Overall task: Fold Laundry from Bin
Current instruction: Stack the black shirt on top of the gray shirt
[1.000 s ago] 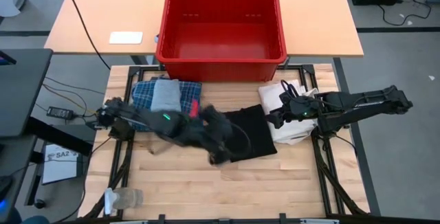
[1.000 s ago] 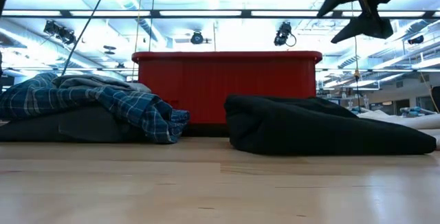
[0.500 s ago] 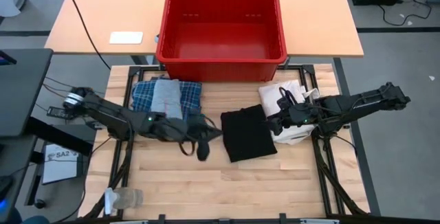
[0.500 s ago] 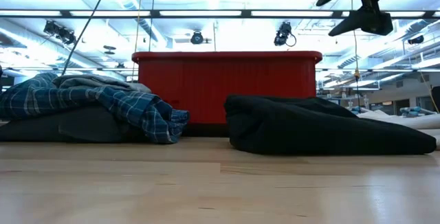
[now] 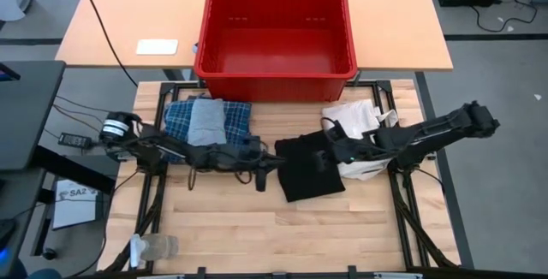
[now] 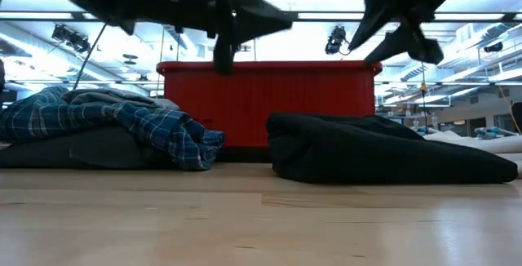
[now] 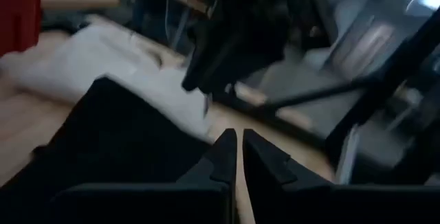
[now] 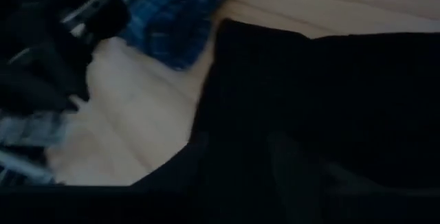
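The red bin [image 5: 276,69] stands beyond the table's far edge and shows no laundry inside. A blue-and-white plaid shirt [image 5: 231,121] lies folded at the far left, with a light grey piece [image 5: 205,118] on top and a dark piece under it [image 6: 90,148]. A folded black piece [image 5: 308,169] lies flat at mid-table. My left gripper [image 5: 272,164] is shut and empty, in the air just left of the black piece [image 7: 103,155]. My right gripper [image 5: 324,154] hovers over the black piece's right part [image 8: 330,100].
A white fabric bag [image 5: 360,133] lies at the far right, beside the black piece. A clear plastic jar [image 5: 154,246] lies at the near left corner. Bare wood shows along the near half of the table [image 5: 282,236].
My left gripper has come down. My right gripper has gone toward the table's left, from over the white bag to over the black piece. The laundry has not moved.
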